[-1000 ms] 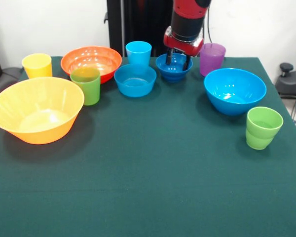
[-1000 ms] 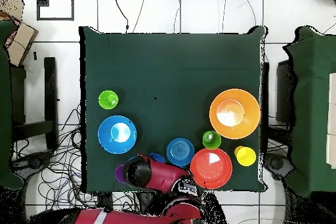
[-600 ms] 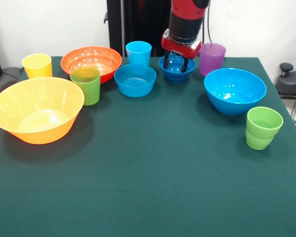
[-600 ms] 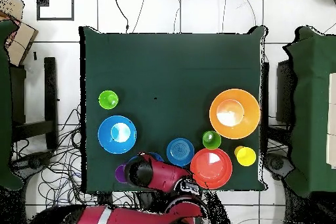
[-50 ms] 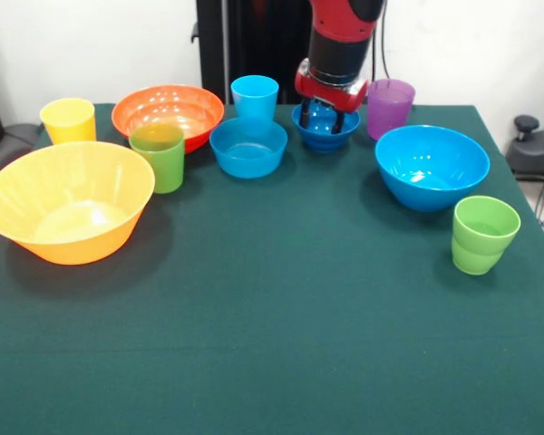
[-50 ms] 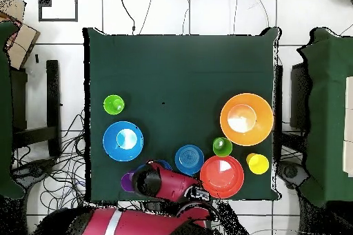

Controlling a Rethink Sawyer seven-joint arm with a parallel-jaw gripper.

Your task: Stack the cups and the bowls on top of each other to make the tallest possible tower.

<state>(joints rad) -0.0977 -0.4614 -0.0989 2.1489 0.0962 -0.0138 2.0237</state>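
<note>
Small dark blue bowl (image 5: 325,127): at the far edge of the desk (image 5: 281,335), between the light blue cup (image 5: 255,97) and the purple cup (image 5: 389,107); the gripper (image 5: 326,115) reaches down into it.
Fingers: open at the small bowl's rim, both fingers inside the bowl, as far as the front view shows; the overhead view hides the fingers under the arm.
Left to right, front view: yellow cup (image 5: 68,120), yellow-orange bowl (image 5: 68,201), orange-red bowl (image 5: 168,114), green cup (image 5: 158,156), medium light blue bowl (image 5: 248,147), light blue cup behind it, then the small dark blue bowl, purple cup, big light blue bowl (image 5: 432,166), second green cup (image 5: 483,234).
Tower: not yet begun; every bowl and cup stands apart on the desk.
Step in hand: you appear to be reaching down for the small bowl. Bring the rim between the fingers, close them firmly on it and raise it straight up until it clears the purple cup and the medium bowl beside it, then carry it level.
Advice: judge a wide bowl as the better base; a rim pinch may let the bowl swing, so move slowly.
Which way it points: mouth up, base down, roughly level.
Long axis: none to speak of; the bowl is round, wider across the rim than it is tall, its axis of symmetry upright.
</note>
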